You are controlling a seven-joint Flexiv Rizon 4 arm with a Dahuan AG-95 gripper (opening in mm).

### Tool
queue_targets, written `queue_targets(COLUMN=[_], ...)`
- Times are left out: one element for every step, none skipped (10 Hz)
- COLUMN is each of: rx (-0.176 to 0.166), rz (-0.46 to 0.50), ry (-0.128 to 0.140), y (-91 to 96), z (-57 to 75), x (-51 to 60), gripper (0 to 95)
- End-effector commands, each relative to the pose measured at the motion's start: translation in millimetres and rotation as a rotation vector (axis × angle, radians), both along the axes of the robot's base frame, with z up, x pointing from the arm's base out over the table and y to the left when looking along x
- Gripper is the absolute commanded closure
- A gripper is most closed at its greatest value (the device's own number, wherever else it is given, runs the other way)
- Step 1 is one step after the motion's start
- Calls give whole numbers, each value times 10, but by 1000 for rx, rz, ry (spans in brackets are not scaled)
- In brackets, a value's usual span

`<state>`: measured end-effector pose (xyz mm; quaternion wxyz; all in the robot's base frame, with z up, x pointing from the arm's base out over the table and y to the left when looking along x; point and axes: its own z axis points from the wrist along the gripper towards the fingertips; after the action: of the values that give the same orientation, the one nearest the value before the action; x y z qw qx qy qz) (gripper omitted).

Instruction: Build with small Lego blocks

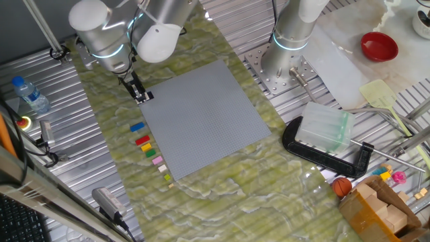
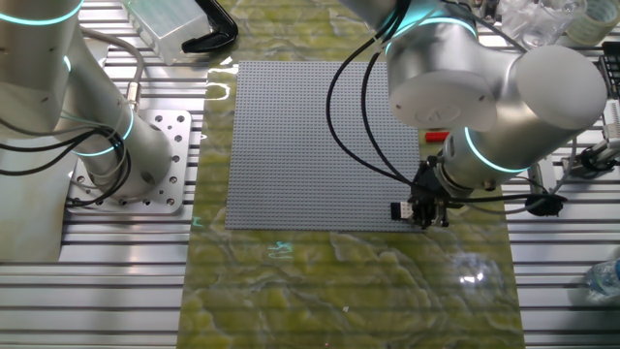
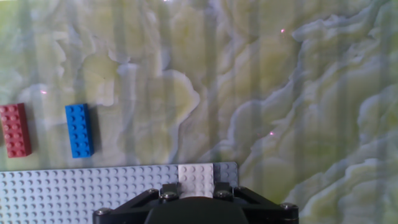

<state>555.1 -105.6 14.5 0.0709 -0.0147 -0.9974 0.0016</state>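
My tool [image 1: 140, 95] hangs low over a corner of the grey baseplate [image 1: 201, 114] on the table [image 1: 222, 188], its fingers dark and small in both fixed views. In the hand view a white brick [image 3: 196, 177] sits on the baseplate's corner right at my fingers; the fingertips show at either side of it, but I cannot tell whether the tool has hold of that brick. In the other fixed view a pale block shows at the fingers, too small to read more. The remaining small Lego blocks lie in a row on the marbled green mat just beside the baseplate's edge: a blue brick [image 1: 137, 126] nearest me, then a red brick [image 1: 142, 140], with yellow, green, pink and paler pieces beyond, tiny and hard to separate. In the hand view the red brick is clipped at the left edge. I can make out a black brick beside the white one in the fixed views
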Motion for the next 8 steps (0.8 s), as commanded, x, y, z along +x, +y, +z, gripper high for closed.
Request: queue_targets(rx=[1, 1, 1, 1, 1, 1, 1, 1], rz=[-1, -2, -3, -3, -4, -4, -6, -9], ry=[5, 7, 11, 10, 10, 10, 10, 11], y=[5, 5, 5, 5, 5, 5, 7, 8], z=[-5, -8, -9, -10, -9, -7, -1, 9], x=[1, -2, -5, -6, -6, -6, -8, -10], gripper=[950, 950, 950, 950, 950, 950, 950, 950])
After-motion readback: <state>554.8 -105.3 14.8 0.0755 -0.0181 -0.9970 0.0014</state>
